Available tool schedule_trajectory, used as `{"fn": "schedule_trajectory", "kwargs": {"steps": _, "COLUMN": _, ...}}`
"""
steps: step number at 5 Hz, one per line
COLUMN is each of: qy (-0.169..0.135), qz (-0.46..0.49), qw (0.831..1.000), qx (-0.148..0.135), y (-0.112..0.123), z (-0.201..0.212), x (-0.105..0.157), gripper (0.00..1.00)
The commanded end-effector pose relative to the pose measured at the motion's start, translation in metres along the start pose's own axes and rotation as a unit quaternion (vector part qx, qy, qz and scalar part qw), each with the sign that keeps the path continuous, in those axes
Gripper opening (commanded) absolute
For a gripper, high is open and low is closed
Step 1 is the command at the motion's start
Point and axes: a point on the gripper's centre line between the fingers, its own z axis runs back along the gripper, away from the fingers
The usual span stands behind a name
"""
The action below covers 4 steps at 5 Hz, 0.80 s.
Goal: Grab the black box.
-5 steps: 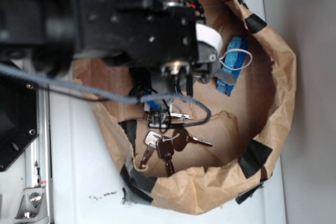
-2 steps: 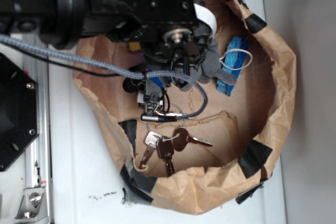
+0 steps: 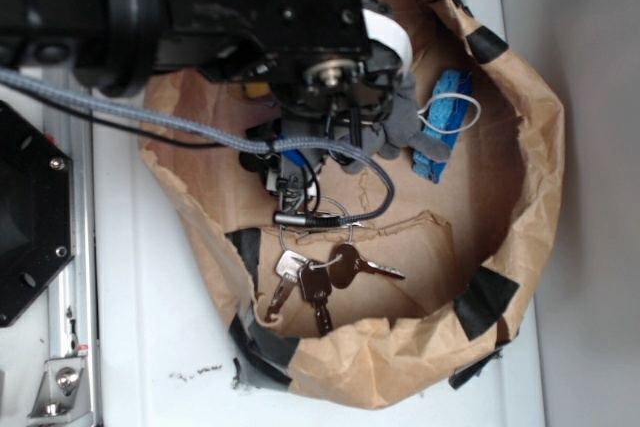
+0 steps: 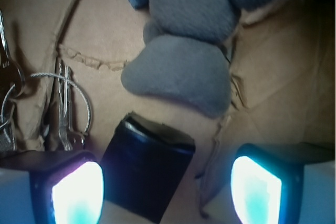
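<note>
Gripper (image 4: 167, 184) spread wide, holding nothing, low inside brown paper bag (image 3: 520, 177). Black box (image 4: 148, 166) on bag floor betw. fingers (image 4: 76, 190), nearer left-of-frame one in wrist view, not gripped. Grey plush toy (image 4: 184, 72) just beyond box. Keys (image 3: 315, 277) nearby.

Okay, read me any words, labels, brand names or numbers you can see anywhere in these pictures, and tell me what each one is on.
No readable text in either view.
Black box: glossy, no label showing.
Keys: too small and blurred to show any stamping.
Grey plush toy and paper bag: no print visible.
</note>
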Motion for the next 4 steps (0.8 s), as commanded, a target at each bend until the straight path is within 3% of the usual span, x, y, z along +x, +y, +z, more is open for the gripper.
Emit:
{"fn": "schedule_trajectory", "kwargs": {"steps": 1, "qy": -0.036, "qz": -0.015, "qw": 0.999, "qx": 0.021, "y": -0.005, "z": -0.019, "x": -0.002, "gripper": 1.00}}
{"fn": "schedule_trajectory", "kwargs": {"steps": 4, "qy": -0.039, "qz": -0.022, "qw": 0.999, "qx": 0.008, "y": -0.015, "z": -0.017, "x": 0.016, "gripper": 1.00}}
